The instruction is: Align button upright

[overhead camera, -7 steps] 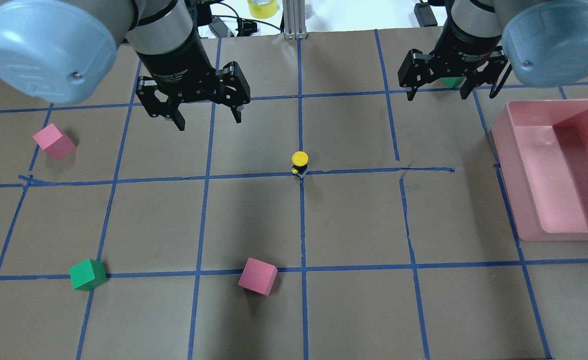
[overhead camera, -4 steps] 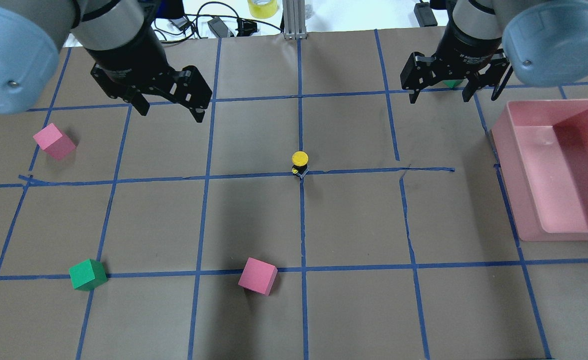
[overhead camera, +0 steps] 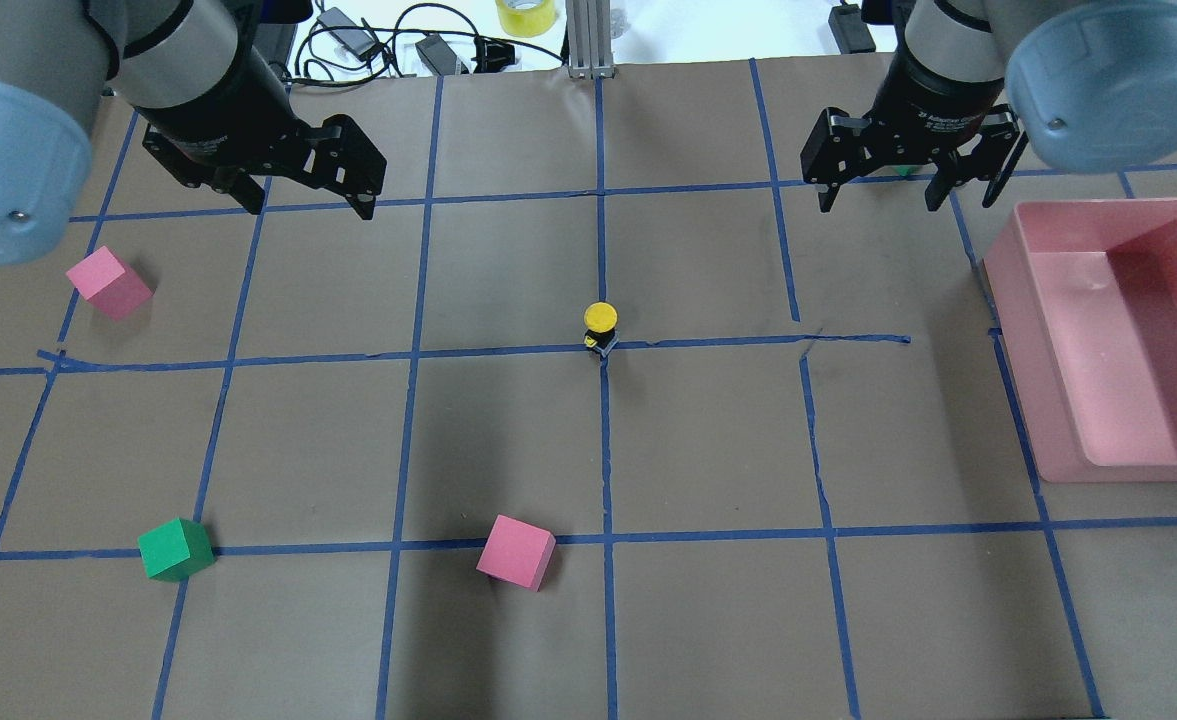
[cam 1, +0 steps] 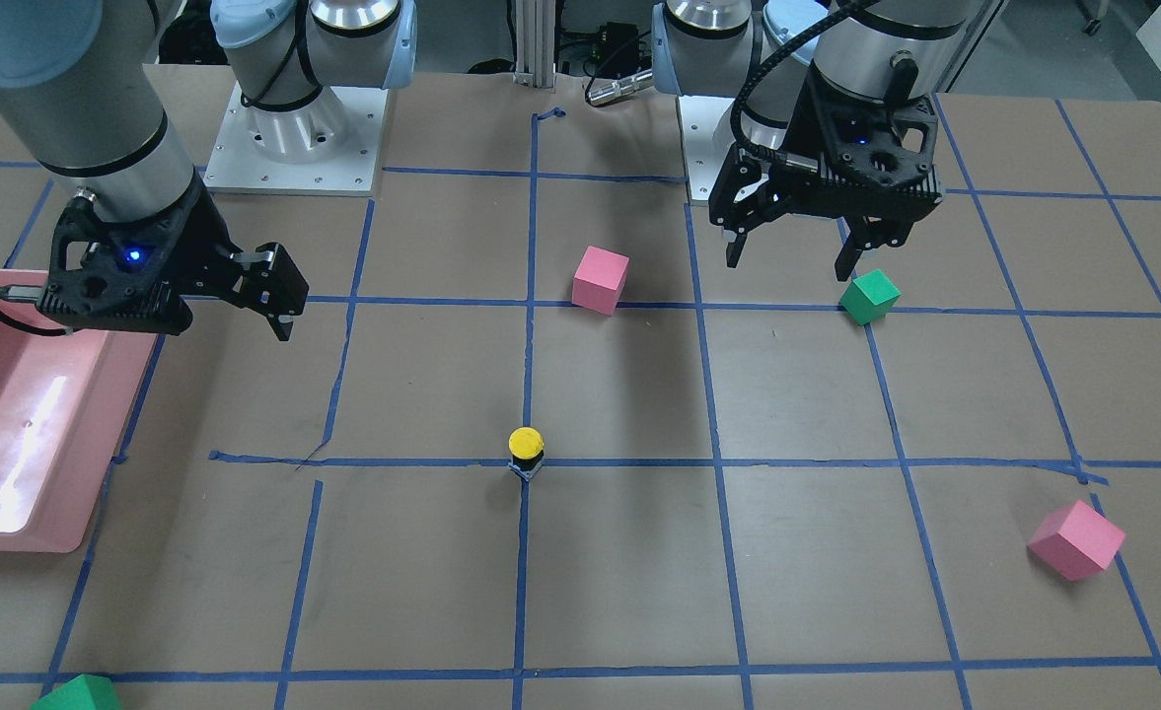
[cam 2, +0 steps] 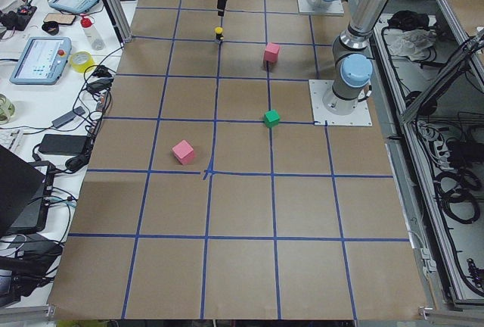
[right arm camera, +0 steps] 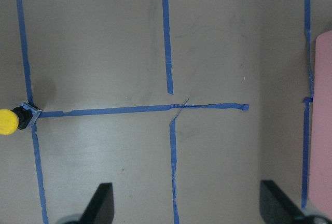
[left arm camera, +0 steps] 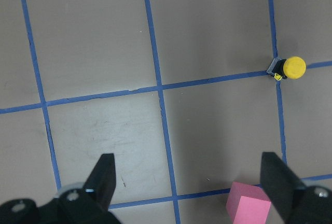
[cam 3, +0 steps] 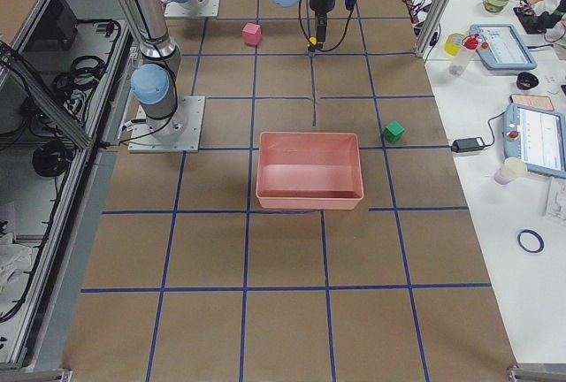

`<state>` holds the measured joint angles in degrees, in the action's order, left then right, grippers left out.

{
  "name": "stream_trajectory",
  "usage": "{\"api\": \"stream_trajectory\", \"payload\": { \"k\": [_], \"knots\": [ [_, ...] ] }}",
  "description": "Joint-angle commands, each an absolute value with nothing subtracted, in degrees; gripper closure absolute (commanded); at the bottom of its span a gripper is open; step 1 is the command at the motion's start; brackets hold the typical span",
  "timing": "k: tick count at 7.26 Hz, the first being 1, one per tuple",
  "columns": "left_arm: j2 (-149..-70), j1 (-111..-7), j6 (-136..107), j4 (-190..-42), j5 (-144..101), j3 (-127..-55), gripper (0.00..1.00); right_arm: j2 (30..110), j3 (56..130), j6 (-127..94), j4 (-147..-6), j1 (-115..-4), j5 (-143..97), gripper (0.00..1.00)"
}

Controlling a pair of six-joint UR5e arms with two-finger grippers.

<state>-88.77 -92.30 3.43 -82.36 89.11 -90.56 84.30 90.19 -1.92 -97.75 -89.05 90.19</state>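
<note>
The button (overhead camera: 599, 328) stands upright near the middle of the table (overhead camera: 708, 440), its yellow cap on top and its dark base right on a crossing of the blue tape lines. From the left wrist camera the button (left arm camera: 288, 69) shows at the upper right with nothing touching it. Its boxy base looks turned at an angle to the tape, though it is too small to be sure.

Both arms are held high and well apart from it. The left gripper (overhead camera: 310, 205) hangs over the robot's left half of the table with its jaws spread wide and nothing between them. Its own camera looks down past the two black fingers (left arm camera: 104, 177) at bare paper and the corner of a pink cube (left arm camera: 249, 208). The right gripper (overhead camera: 881, 200) hangs on the other side, jaws likewise wide apart and empty, just beside the pink bin (overhead camera: 1138, 472) that sits at the table's right edge.

The pink cube (overhead camera: 516, 552) lies on the robot's side of the button, next to a tape line. A green cube (overhead camera: 176, 549) sits further to the left on the same line. A second pink cube (overhead camera: 109, 283) lies far out on the left, turned at an angle to the tape. A second green cube (cam 1: 77, 693) sits on the far side near the bin, mostly hidden behind the right gripper in the overhead view.
</note>
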Motion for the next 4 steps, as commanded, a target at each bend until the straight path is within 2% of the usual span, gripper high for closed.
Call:
{"api": "stream_trajectory", "payload": {
  "k": [1, 4],
  "knots": [
    [-88.3, -92.3, 2.5, -82.4, 89.1, -91.1, 0.00, 84.4, 90.2, -2.0, -97.5, -89.0, 90.5, 0.00],
    [-88.4, -92.2, 2.5, -82.4, 88.9, -91.1, 0.00, 83.8, 90.3, -3.0, -98.0, -89.1, 90.0, 0.00]
  ]
}}
